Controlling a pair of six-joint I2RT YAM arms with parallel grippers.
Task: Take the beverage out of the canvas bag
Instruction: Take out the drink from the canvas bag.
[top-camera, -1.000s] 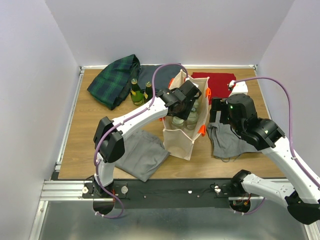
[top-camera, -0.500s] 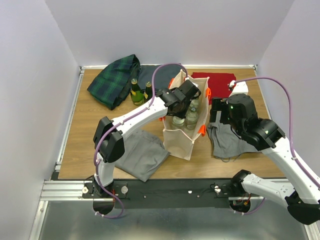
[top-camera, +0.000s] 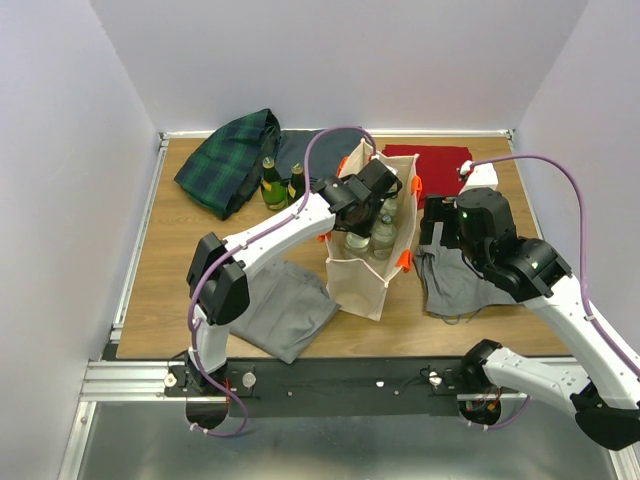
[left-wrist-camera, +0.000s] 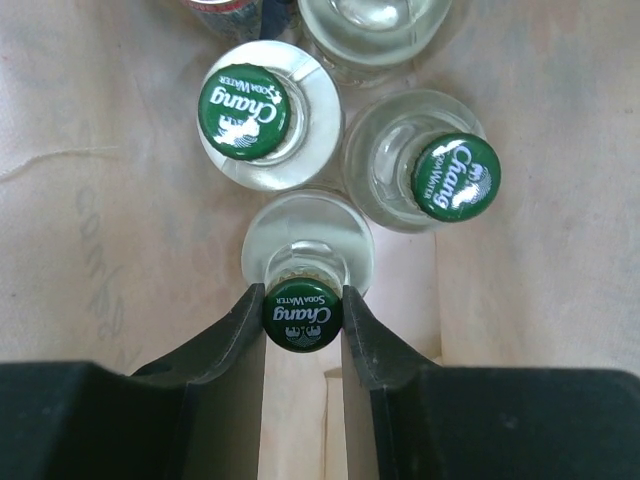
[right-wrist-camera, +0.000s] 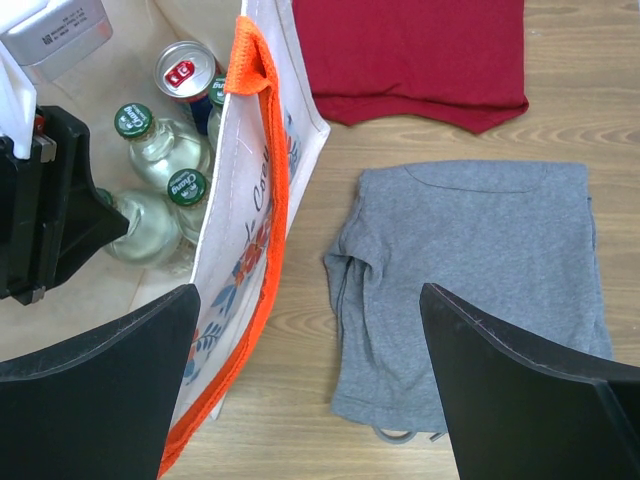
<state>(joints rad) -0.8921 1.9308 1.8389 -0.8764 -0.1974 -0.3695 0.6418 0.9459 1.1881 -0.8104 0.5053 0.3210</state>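
The cream canvas bag (top-camera: 358, 282) with orange handles stands upright mid-table. It holds several clear soda bottles with green caps and a red can (right-wrist-camera: 184, 72). My left gripper (top-camera: 378, 205) reaches down into the bag's mouth. In the left wrist view its jaws (left-wrist-camera: 303, 292) press on both sides of the cap of the nearest bottle (left-wrist-camera: 305, 235). Two more capped bottles (left-wrist-camera: 245, 110) (left-wrist-camera: 457, 175) stand just beyond it. My right gripper (right-wrist-camera: 310, 300) is open and empty, hovering right of the bag's orange-edged wall (right-wrist-camera: 250, 200), above a grey cloth (right-wrist-camera: 470, 280).
Two green glass bottles (top-camera: 272, 185) stand at the back left beside a plaid cloth (top-camera: 228, 160). A red cloth (top-camera: 430, 165) lies at the back right. Another grey cloth (top-camera: 285, 310) lies left of the bag.
No clear change. My left gripper stays in the bag's mouth on the bottle cap, and the right arm has not moved.
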